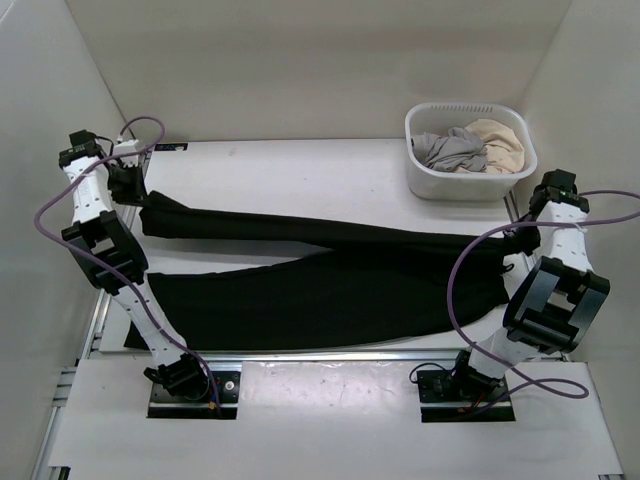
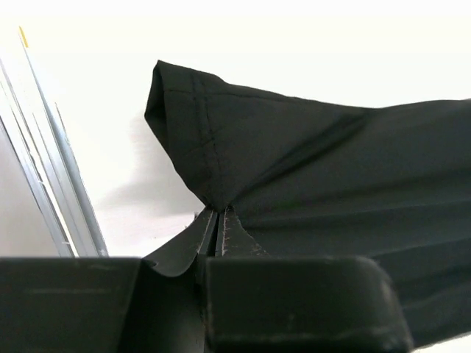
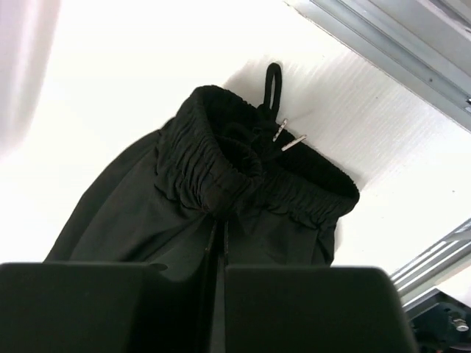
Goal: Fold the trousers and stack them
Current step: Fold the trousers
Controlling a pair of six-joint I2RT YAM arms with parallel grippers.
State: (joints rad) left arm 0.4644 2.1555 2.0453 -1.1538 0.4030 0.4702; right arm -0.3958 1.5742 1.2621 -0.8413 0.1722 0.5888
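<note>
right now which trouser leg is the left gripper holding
The far leg, the one nearer the basket: the left gripper pinches its hem, while the near leg lies flat, unheld.

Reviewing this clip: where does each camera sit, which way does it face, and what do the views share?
Top external: above and behind the bases, looking down over the table; the whole left arm and right arm, trousers, basket.
Left wrist: on the left arm, looking along the left gripper, shut on a leg hem.
Right wrist: on the right arm, looking along the right gripper, shut on the waistband.
Shared: all three show the trousers; the top view shows both grasps, at opposite ends.
</note>
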